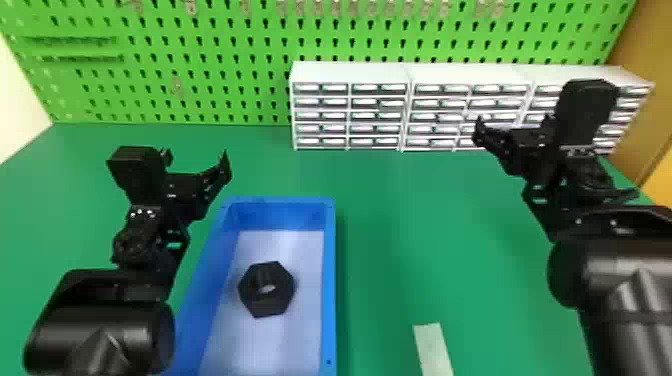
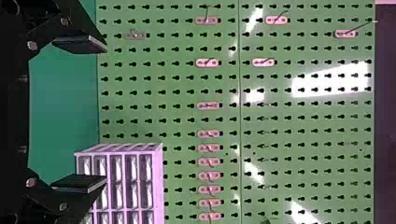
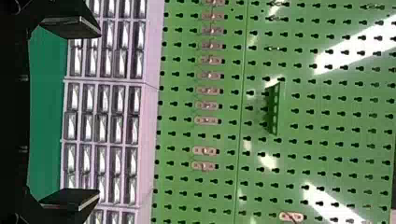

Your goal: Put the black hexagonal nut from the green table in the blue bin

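One black hexagonal nut with a round hole (image 1: pixel 267 289) shows in the head view, inside the deep blue rectangular bin (image 1: pixel 328 280), on its pale floor and apart from the right-hand wall, so the placing itself looks done. What remains, as I judge it, is to leave it alone and finish cleanly. The black two-fingered left gripper (image 1: pixel 196 161) hangs beside the bin's far left corner, its fingers spread wide with nothing between them; its forearm lies across the view of the bin's left wall, and whether the two touch I cannot tell. Best to lift that arm straight up before any sideways swing, since a low sweep could catch the rim and drag the bin over the smooth green table (image 1: pixel 395 225). The matching right gripper (image 1: pixel 513 124) is well apart from the bin, in front of the white drawer units (image 1: pixel 350 107); it is best left out of the work, with room given to the drawers if it has to turn. In the left wrist view the fingers (image 2: pixel 81 44) stand far apart, empty, facing the green pegboard (image 2: pixel 303 116), so no second release is called for. In the right wrist view that gripper too is wide and empty, and needs no closing.
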`<action>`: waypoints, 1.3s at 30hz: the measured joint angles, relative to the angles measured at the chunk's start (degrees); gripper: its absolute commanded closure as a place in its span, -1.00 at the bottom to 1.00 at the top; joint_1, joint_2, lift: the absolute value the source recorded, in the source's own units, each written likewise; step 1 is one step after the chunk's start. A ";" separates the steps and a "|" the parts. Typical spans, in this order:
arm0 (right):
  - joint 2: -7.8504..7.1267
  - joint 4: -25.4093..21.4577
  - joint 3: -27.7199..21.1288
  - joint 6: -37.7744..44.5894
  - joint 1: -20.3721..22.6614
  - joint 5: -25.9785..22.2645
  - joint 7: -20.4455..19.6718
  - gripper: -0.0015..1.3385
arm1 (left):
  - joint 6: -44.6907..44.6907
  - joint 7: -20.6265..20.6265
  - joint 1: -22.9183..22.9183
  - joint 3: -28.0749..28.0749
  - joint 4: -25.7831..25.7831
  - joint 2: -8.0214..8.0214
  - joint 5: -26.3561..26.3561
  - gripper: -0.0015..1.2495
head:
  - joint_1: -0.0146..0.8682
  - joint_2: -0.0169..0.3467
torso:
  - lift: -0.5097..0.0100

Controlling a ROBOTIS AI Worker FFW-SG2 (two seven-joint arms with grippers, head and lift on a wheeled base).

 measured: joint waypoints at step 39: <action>-0.21 -1.56 -3.06 -1.27 1.32 1.12 -0.03 -0.85 | 0.00 -2.39 -1.86 0.71 0.74 -1.83 -2.47 -0.55 | 0.59 -0.63 | 0.59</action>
